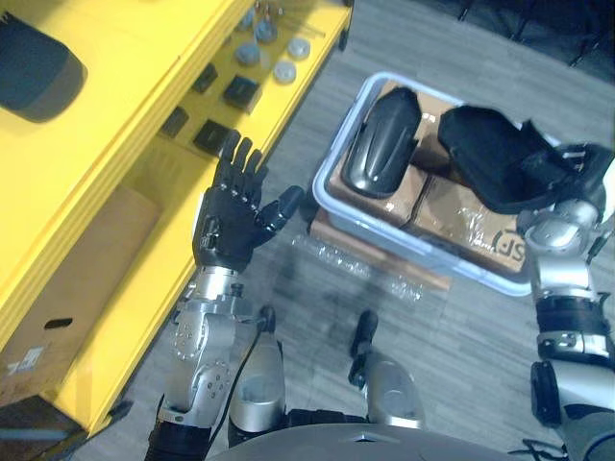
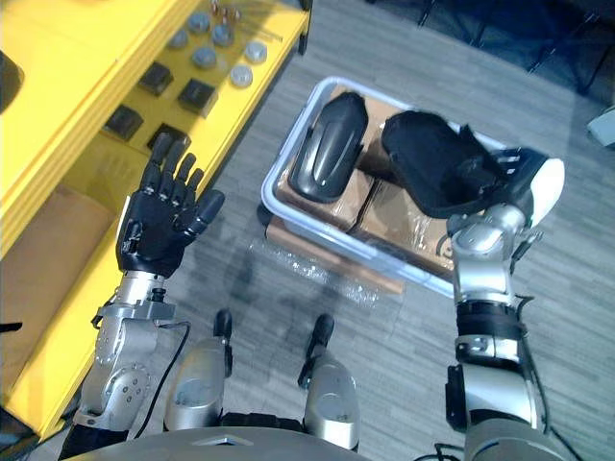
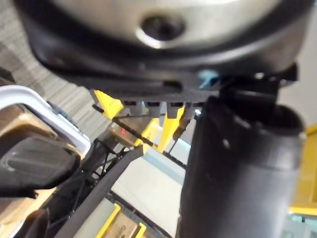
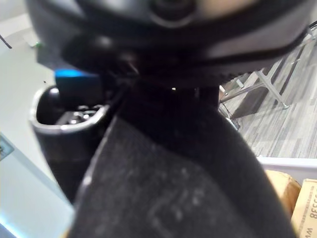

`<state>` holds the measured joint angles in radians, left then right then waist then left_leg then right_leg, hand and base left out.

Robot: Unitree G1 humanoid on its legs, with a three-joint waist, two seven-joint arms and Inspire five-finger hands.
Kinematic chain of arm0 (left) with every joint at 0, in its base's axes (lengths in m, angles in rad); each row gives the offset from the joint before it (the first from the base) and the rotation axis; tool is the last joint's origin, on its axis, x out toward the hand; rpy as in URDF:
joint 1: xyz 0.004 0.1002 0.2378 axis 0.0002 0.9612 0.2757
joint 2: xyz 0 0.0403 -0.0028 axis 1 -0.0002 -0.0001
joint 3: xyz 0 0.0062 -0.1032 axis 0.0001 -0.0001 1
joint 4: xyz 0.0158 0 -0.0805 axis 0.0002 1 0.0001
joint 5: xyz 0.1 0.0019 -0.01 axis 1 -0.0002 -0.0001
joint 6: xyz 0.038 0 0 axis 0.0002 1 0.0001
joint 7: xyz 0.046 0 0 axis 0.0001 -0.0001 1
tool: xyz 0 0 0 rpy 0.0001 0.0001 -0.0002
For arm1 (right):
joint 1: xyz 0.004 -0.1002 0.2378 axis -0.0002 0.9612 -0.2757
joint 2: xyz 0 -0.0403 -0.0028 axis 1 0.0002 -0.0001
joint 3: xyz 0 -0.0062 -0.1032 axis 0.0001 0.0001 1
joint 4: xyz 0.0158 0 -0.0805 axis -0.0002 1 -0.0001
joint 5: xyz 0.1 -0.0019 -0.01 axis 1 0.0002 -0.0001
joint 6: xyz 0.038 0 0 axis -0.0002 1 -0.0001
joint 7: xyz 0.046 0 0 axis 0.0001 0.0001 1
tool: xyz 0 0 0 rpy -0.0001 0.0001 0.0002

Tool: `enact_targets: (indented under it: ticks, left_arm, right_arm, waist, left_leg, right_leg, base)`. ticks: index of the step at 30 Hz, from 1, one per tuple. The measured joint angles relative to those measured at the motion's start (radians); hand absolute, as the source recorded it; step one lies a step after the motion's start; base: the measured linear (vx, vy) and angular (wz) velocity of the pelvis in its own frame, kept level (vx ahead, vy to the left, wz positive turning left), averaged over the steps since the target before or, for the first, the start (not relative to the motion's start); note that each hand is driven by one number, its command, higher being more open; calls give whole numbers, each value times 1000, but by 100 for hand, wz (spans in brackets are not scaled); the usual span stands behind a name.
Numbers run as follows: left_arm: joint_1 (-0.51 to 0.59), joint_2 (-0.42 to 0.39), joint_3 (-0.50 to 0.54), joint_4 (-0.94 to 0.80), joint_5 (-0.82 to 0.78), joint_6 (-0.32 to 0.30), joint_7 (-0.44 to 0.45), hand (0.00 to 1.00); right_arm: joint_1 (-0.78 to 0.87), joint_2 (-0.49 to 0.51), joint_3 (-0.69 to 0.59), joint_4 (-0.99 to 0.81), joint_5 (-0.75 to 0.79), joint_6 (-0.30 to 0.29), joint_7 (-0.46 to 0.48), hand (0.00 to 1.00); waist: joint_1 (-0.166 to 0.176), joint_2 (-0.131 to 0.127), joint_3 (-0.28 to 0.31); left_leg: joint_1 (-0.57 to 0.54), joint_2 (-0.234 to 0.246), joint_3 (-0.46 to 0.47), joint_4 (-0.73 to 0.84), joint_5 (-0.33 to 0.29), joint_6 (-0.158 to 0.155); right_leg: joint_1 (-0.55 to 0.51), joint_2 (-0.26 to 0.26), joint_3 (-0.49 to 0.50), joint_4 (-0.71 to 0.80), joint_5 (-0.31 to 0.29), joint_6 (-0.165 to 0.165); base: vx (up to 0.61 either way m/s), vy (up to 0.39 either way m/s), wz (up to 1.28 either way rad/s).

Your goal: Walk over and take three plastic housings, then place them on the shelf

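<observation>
Plastic housing in grip: one black housing [image 2: 432, 163] is hanging over the right half of the bin [image 1: 336, 144], upper right of the frame; the right robot hand [image 2: 519, 178] is curling its fingers over the housing's near edge, gripping it.
Second housing [image 1: 380, 144]: lying untouched in the left half of the bin, on cardboard packs.
Possible third: a dark rounded shape [image 1: 34, 67] is resting on the upper board of the yellow shelf [image 1: 144, 106], far upper left; it is probably a housing already placed.
Left robot hand [image 1: 231, 216]: holding nothing, fingers straight and spread, hovering just beside the shelf's front edge.
Progress: roughly a third along, by my reading; the gripped piece is waiting to be carried leftward, and the binned one is waiting to be picked.
Shelf load: black square pads [image 1: 240, 91] and grey discs [image 1: 283, 69] are sitting on the lower board; a cardboard box [image 1: 67, 279] is standing there too.
Floor [image 1: 461, 336]: grey planks, carrying the bin.
</observation>
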<state>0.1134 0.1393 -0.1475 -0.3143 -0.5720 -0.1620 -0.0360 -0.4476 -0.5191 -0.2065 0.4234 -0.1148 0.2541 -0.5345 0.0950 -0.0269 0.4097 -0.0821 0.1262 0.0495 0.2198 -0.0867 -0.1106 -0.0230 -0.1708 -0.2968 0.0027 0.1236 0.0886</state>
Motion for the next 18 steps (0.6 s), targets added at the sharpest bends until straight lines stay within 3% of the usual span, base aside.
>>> enact_targets:
  ticks: [4, 6, 15, 18]
  left_arm:
    - [-22, 0, -16, 20, 26, 151, 21, 100]
    - [-52, 2, -30, 71, 24, 198, 23, 100]
    - [-147, 39, -56, 191, -92, 361, 48, 100]
    - [-175, 47, -71, 251, -105, 411, 49, 100]
  right_arm:
    - [7, 18, 0, -5, -49, 4, 4, 0]
    - [9, 19, 1, -6, -75, 4, 7, 0]
    - [35, 63, 31, -6, -118, -10, 24, 0]
    - [34, 63, 42, -7, -156, -61, 24, 0]
  waist:
    - [-17, -5, -64]
    - [-17, -6, -83]
    - [-27, -29, -137]
    - [-28, -30, -142]
  left_leg:
    - [32, -4, 12, -18, -1, 0]
    - [43, -4, 18, -20, -2, -1]
    - [58, -3, 46, 1, -18, 0]
    - [58, -4, 53, 4, -20, 2]
  right_leg:
    - [31, 0, 6, -29, 9, 11]
    - [44, 2, 15, -42, 14, 17]
    - [61, 4, 48, -71, 36, 15]
    - [62, 4, 55, -79, 42, 14]
  base:
    - [37, 15, -6]
    - [-16, 15, -8]
    - [-31, 18, -10]
    - [-27, 20, -8]
